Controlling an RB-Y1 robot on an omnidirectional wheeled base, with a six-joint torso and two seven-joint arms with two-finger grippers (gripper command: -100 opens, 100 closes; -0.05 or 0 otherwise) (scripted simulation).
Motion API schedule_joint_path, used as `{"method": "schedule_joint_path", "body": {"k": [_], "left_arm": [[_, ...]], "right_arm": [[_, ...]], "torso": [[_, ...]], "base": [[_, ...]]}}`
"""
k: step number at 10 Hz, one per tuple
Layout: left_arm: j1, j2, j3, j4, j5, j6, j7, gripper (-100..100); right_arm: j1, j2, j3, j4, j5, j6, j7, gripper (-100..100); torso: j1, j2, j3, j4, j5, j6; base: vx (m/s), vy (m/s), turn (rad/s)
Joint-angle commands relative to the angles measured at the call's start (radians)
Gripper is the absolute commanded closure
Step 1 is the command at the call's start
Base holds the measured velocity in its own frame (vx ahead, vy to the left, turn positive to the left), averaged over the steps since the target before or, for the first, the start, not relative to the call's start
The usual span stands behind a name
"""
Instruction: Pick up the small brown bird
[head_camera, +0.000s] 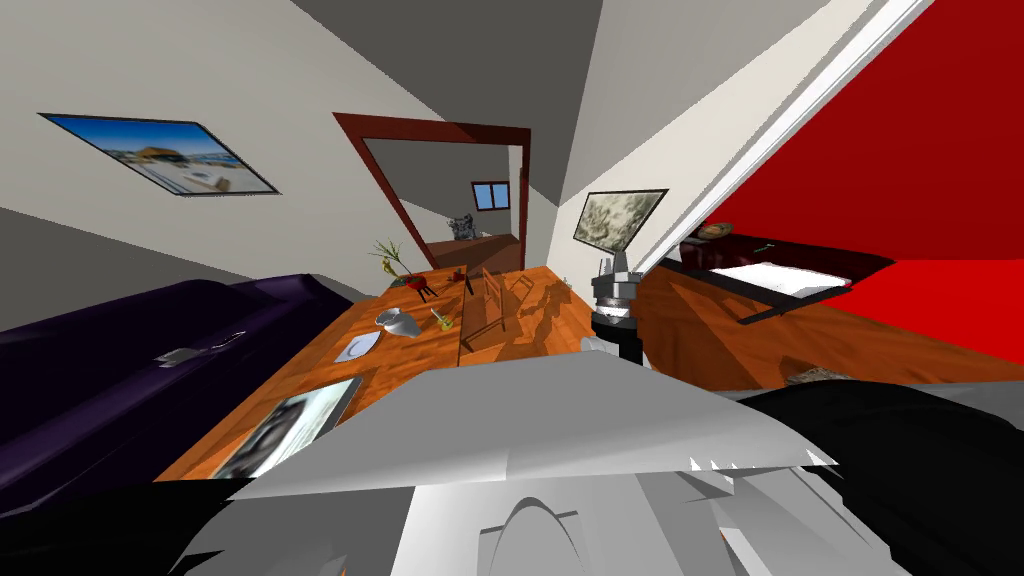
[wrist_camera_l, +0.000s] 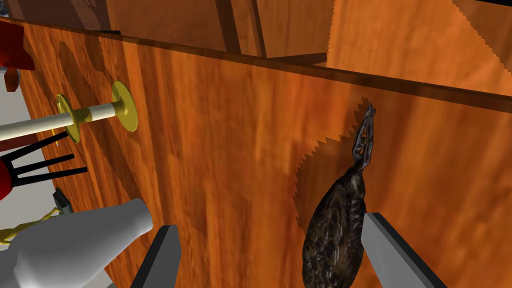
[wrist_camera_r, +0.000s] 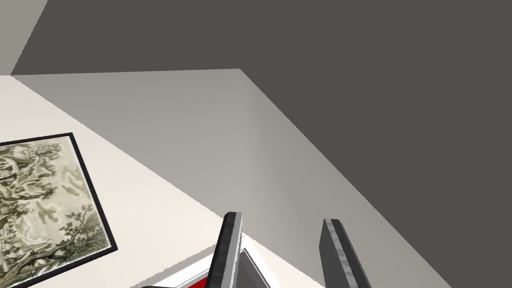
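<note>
Since the small brown bird (wrist_camera_l: 334, 235) lies between the fingers of my left gripper (wrist_camera_l: 272, 222), the step in hand is, I think, the closing. The bird rests on the wooden table (wrist_camera_l: 210, 150) with its thin legs pointing away from the hand. Its body is just beside one finger (wrist_camera_l: 390, 250), perhaps touching it, while the other finger stands well apart from it. The jaws are wide apart and hold nothing.

To do this well, I would first shift the hand a little sideways, so that the body comes to the middle of the gap. Otherwise the near finger may push the bird and roll it before the far one arrives. I would close slowly on the thick part of the body, not on the legs. A white bottle (wrist_camera_l: 75, 245) is near the far finger, and I should not knock it. My right gripper (wrist_camera_r: 283, 218) is held up at the table's side, with its fingers apart and empty.
</note>
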Motion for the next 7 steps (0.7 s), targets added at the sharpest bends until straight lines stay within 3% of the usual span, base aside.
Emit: {"method": "schedule_joint_path", "body": {"k": [1,3,7], "left_arm": [[-0.003,0.005,-0.002,0.050,-0.016,0.004,0.011,-100],[-0.002,0.008,-0.005,0.088,-0.032,0.017,0.020,-100],[0.001,0.011,-0.016,0.198,-0.090,0.067,0.041,-100]], "right_arm": [[0.000,0.000,0.000,0.000,0.000,0.000,0.000,0],[0.000,0.000,0.000,0.000,0.000,0.000,0.000,0],[0.000,0.000,0.000,0.000,0.000,0.000,0.000,0]], "torso": [[0.000,0.000,0.000,0.000,0.000,0.000],[0.001,0.002,0.001,0.001,0.000,0.000],[-0.001,-0.008,-0.004,-0.002,0.000,0.000]], "base": [[0.078,0.026,0.108],[0.111,0.009,0.093],[0.236,-0.003,0.162]]}}
